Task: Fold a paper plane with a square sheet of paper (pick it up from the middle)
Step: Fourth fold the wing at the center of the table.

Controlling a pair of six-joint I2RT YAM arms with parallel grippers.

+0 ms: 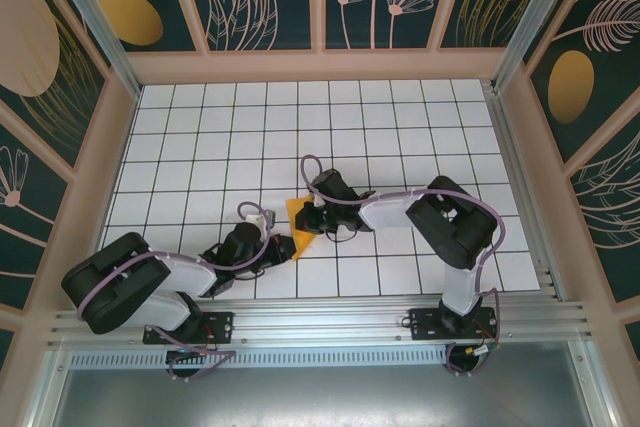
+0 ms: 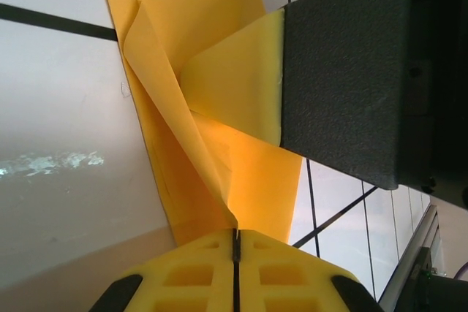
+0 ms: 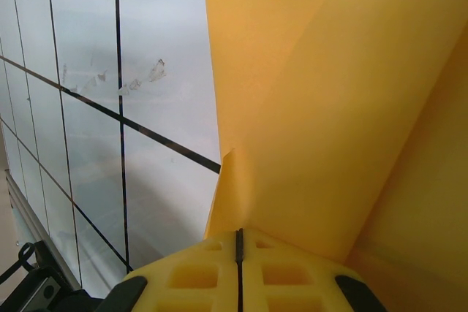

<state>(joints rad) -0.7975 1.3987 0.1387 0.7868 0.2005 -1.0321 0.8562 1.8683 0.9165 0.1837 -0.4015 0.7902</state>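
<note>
The square sheet of paper [image 1: 297,213], orange-yellow and partly folded with creases, is held up off the white grid table [image 1: 400,127] between both arms, left of centre. In the left wrist view my left gripper [image 2: 235,237] is shut, with a lower edge of the paper [image 2: 197,27] pinched in the seam of its yellow fingertips. My right gripper [image 3: 238,237] is shut too, nipping a corner flap of the paper [image 3: 329,93]. From above, the left gripper [image 1: 283,247] sits at the sheet's lower left side and the right gripper [image 1: 310,215] at its right side. The right gripper's black body [image 2: 344,71] crowds the left wrist view.
Patterned walls with wooden frames [image 1: 320,65] enclose the table on three sides. An aluminium rail [image 1: 320,319] runs along the near edge, carrying both arm bases. Open tiles lie behind and to the right of the arms.
</note>
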